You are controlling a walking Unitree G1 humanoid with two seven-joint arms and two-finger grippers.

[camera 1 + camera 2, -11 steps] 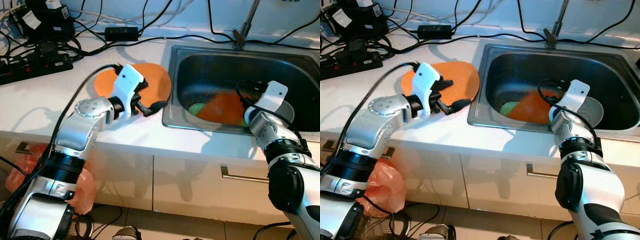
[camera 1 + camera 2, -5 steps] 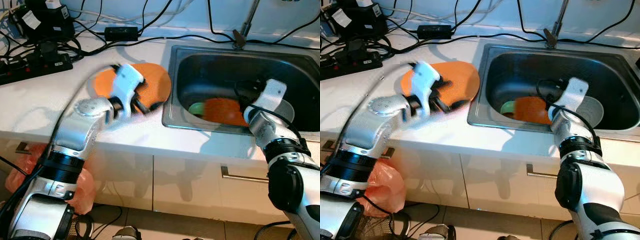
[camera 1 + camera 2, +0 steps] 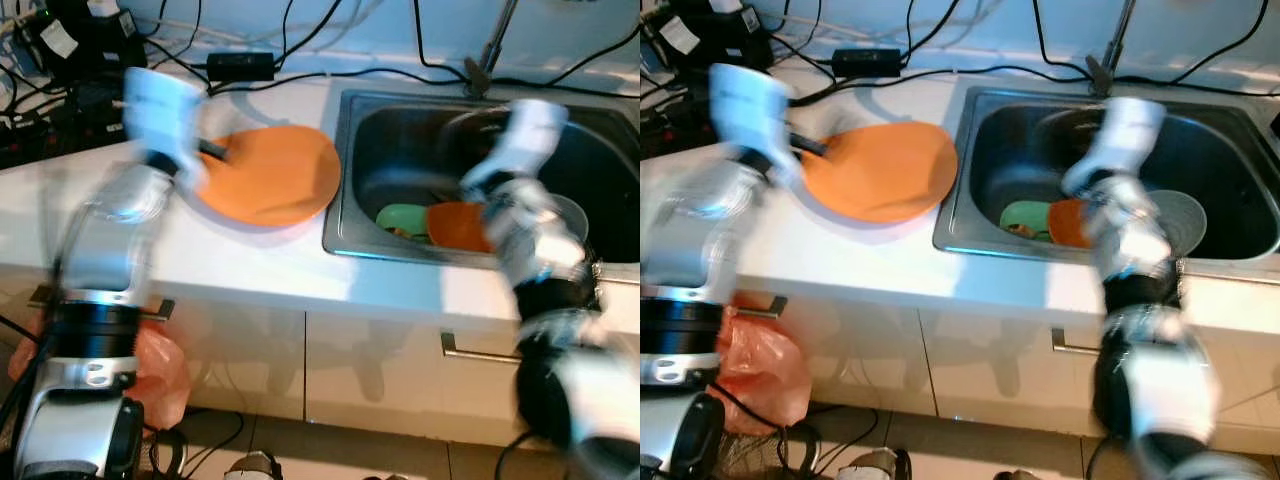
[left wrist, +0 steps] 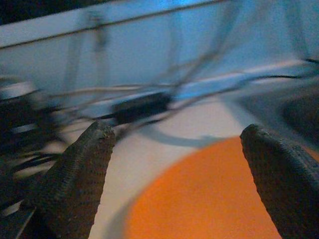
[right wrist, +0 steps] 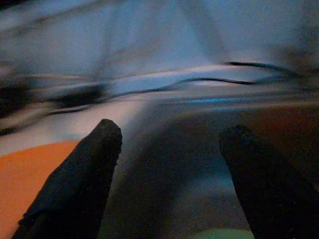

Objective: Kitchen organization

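1. A round, smooth orange plate (image 3: 268, 176) lies flat on the white bench (image 3: 60, 215), beside the steel sink (image 3: 345, 215).
2. Left gripper (image 4: 179, 164) and right gripper (image 5: 169, 164) gape, empty.
3. Both grippers have lifted since earlier; a green dish (image 3: 405, 218) now shows.

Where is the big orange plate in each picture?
Left eye view: big orange plate on the counter, just left of the sink.
Right eye view: same spot, beside the sink.
Left wrist view: low, between the left hand's fingers.
Right wrist view: one lower corner.
Shared landmark: the sink.
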